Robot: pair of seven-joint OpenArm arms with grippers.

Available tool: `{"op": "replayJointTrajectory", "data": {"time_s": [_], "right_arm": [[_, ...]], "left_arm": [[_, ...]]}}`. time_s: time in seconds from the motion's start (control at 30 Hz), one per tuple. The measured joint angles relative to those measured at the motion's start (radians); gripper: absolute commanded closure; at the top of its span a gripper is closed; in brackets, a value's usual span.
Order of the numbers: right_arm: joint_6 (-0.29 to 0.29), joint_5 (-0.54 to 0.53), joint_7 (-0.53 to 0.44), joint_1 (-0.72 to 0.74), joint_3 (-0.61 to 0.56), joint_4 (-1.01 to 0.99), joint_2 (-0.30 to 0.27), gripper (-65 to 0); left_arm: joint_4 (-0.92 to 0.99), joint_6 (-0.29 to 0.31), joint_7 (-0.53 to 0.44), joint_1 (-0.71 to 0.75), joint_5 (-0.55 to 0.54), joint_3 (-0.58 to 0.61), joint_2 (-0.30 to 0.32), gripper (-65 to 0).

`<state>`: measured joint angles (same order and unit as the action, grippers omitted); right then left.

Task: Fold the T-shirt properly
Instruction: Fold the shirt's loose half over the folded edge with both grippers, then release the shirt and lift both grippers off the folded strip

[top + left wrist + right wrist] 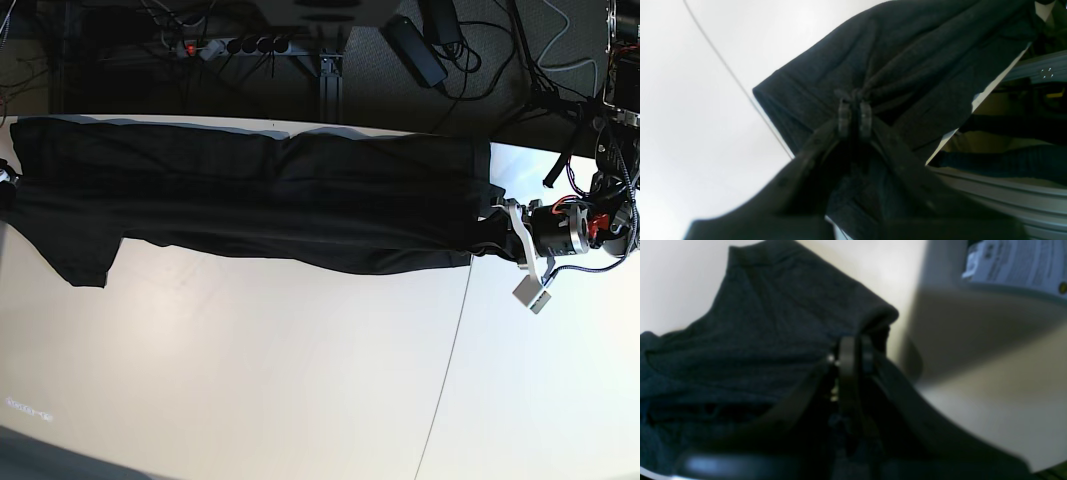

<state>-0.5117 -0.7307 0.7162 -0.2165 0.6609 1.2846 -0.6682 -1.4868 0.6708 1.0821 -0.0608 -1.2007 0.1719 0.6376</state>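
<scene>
The black T-shirt point(280, 200) lies stretched in a long band along the table's far edge, one sleeve hanging toward me at the left. My left gripper point(487, 222) holds its right end; in the left wrist view the left gripper point(854, 115) is shut on a bunched pinch of the T-shirt point(907, 50). My right gripper point(6, 182) barely shows at the left edge of the base view. In the right wrist view the right gripper point(853, 353) is shut on a folded edge of the T-shirt point(773, 323). No print is visible.
A thin seam point(455, 330) runs across the white table point(300, 380). Beyond the far edge are a power strip point(235, 45), cables and a metal frame point(1033, 66). A small label point(28, 407) sits on the table at the near left.
</scene>
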Motion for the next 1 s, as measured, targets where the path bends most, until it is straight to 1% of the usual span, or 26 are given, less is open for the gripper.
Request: {"op": "replayJointTrajectory", "data": {"time_s": [0.03,0.07,0.13,0.17,0.2,0.23,0.43,0.53,0.6,0.7,0.83,0.9,1.0], "right_arm": [[0.0,-0.002,-0.002,-0.002,0.0,0.0,0.001,0.0],[0.0,0.003,0.0,-0.003,0.0,0.0,0.001,-4.6],[0.0,0.022,-0.001,-0.002,0.0,0.0,0.001,-28.2],[0.0,0.024,-0.002,0.0,0.0,0.0,0.001,-36.5],[0.0,0.025,-0.009,0.001,0.0,0.0,0.001,-40.3],[0.0,0.024,-0.019,0.007,0.0,0.0,0.002,-40.7],[0.001,0.032,-0.05,0.111,0.007,0.0,0.003,-40.7],[0.001,0.067,-0.047,0.169,0.005,-0.003,0.003,-40.7],[0.0,0.104,-0.054,0.227,-0.012,-0.042,0.002,-40.7],[0.0,0.161,-0.066,0.319,-0.091,-0.163,-0.005,-40.7],[0.001,0.279,-0.14,0.429,-0.241,-0.333,0.007,-40.7],[0.002,0.306,-0.166,0.477,-0.305,-0.392,0.005,-40.7],[0.001,0.339,-0.179,0.537,-0.387,-0.459,-0.001,-40.7]], "left_arm": [[0.0,0.0,-0.007,0.0,0.003,0.0,0.0,-4.1],[0.0,0.0,-0.017,0.0,0.003,0.0,0.0,-9.1],[0.0,0.0,-0.039,-0.001,0.002,0.0,0.0,-18.5],[0.0,0.0,-0.039,0.0,0.004,0.0,0.0,-22.2],[0.0,0.0,-0.039,0.0,0.004,0.0,0.0,-24.9],[0.0,0.0,-0.038,0.0,0.004,0.0,0.0,-26.1],[0.0,0.0,-0.035,0.0,0.025,0.0,0.0,-26.1],[0.0,0.0,-0.035,0.0,0.029,0.0,0.0,-26.1],[0.0,0.0,-0.035,-0.001,0.025,0.0,0.0,-26.1],[0.0,0.0,-0.035,-0.001,0.025,0.0,0.0,-26.1],[0.0,0.0,-0.035,-0.001,0.026,0.0,0.0,-26.1],[0.0,0.0,-0.035,0.0,0.026,0.0,0.003,-26.1],[0.0,0.0,-0.034,0.0,0.024,0.0,0.002,-26.1]]}}
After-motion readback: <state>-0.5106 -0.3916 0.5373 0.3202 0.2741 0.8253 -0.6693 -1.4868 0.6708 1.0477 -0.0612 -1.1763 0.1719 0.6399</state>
